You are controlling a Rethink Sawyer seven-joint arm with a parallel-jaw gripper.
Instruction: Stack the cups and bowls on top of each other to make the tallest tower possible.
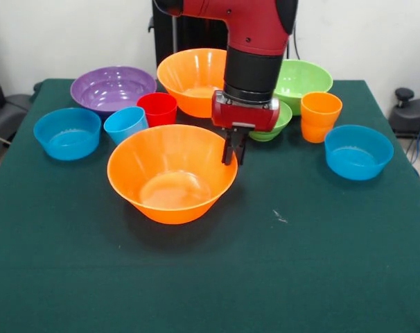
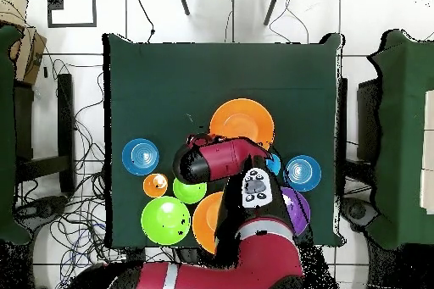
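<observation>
A large orange bowl (image 1: 172, 173) (image 2: 242, 122) rests upright on the green cloth at the front middle. My gripper (image 1: 234, 149) comes down at a slight tilt onto its right rim, fingers shut with the rim between them. Behind it stand the red cup (image 1: 158, 109), the light blue cup (image 1: 125, 125) and, to the right, the orange cup (image 1: 320, 116) (image 2: 155, 185). Every cup and bowl stands singly and no tower shows. In the overhead view the arm (image 2: 222, 158) hides the gripper.
At the back sit a purple bowl (image 1: 113, 89), a second orange bowl (image 1: 193, 80), a large green bowl (image 1: 303, 80) and a small green bowl (image 1: 276, 125). Small blue bowls flank the group, one on the left (image 1: 67, 133) and one on the right (image 1: 358, 151).
</observation>
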